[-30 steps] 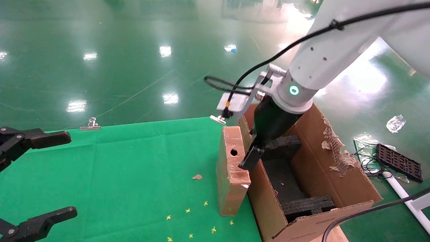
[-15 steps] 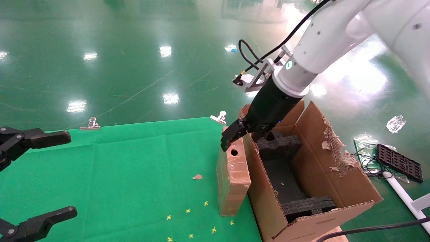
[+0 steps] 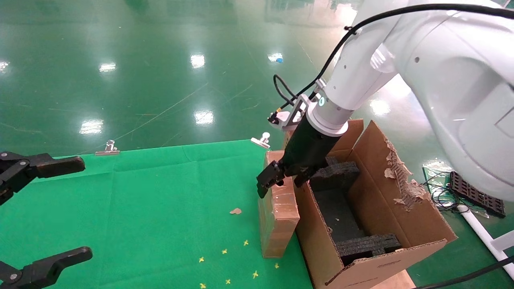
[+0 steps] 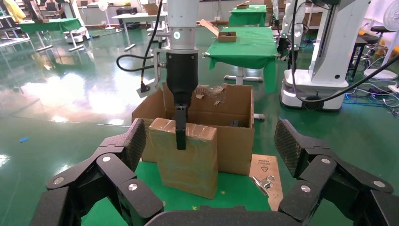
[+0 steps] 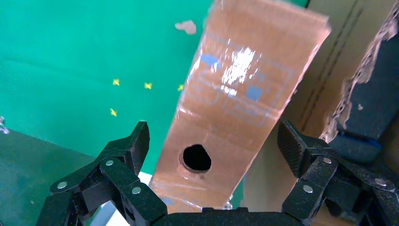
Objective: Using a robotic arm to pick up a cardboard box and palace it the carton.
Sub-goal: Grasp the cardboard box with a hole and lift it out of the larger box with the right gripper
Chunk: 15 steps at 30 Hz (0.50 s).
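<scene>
- The right gripper (image 3: 281, 180) is hanging right over the top narrow edge of the cardboard box (image 3: 278, 212), jaws spread wide and straddling it, one finger on the outer side and one on the carton side. Nothing's pinched yet as far as I can tell.
- The cardboard box is standing upright on its edge on the green cloth (image 3: 140, 208), just beside the outer wall of the carton (image 3: 401, 224). The round hole (image 5: 196, 157) is sitting in its top face, right between the open fingers in the right wrist view.
- Key bit: the box's long axis is running along the carton wall, and the jaws are roughly lined up across its thin dimension, but I'd say it's not yet squared up for a straight drop and squeeze.
- The carton-side finger is looking cramped, since the box and the carton wall have only a narrow gap between them. My guess is that's where it could snag.
- The left gripper (image 3: 44, 212) is parked well away on the far left over the cloth, jaws open, holding nothing. The right arm is clearly the nearer one.
- The carton is sitting open with black foam blocks (image 3: 335, 174) inside, so lift and swing over should be the next bit.
</scene>
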{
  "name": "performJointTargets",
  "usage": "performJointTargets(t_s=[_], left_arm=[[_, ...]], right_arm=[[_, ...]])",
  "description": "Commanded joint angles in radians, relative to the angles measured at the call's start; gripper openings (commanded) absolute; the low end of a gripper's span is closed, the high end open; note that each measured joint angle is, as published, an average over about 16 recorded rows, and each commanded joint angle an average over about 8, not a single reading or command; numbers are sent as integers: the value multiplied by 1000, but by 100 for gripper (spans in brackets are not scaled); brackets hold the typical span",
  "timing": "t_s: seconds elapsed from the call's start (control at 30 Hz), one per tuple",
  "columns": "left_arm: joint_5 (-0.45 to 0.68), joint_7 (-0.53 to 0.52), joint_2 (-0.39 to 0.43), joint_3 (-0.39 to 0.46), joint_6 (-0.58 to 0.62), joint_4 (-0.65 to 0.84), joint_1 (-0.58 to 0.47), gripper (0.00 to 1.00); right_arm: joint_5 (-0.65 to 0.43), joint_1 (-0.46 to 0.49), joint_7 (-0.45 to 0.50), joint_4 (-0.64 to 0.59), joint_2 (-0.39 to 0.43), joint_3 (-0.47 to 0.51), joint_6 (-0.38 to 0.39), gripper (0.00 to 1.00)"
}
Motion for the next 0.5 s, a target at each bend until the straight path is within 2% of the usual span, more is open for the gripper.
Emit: performJointTargets(t_s=[0.03, 0.1, 0.13, 0.2, 0.37, 0.5], left_arm=[[0, 0, 0, 0, 0, 0, 0, 100], [0, 0, 0, 0, 0, 0, 0, 95], [0, 0, 0, 0, 0, 0, 0, 89], [0, 0, 0, 0, 0, 0, 0, 74], [-1, 0, 0, 1, 0, 0, 0, 30], [-1, 1, 0, 1, 0, 0, 0, 17]], right_arm=[[-4, -5, -10, -18, -13, -6, -7, 4], [-4, -8, -15, -25, -20, -11, -10, 0], [-3, -9, -17, -28, -22, -13, -11, 0], [0, -10, -21, -33, -26, -17, -12, 0], [8, -11, -29, -38, -31, -26, -14, 0], [17, -11, -33, -38, -32, -34, -15, 0]])
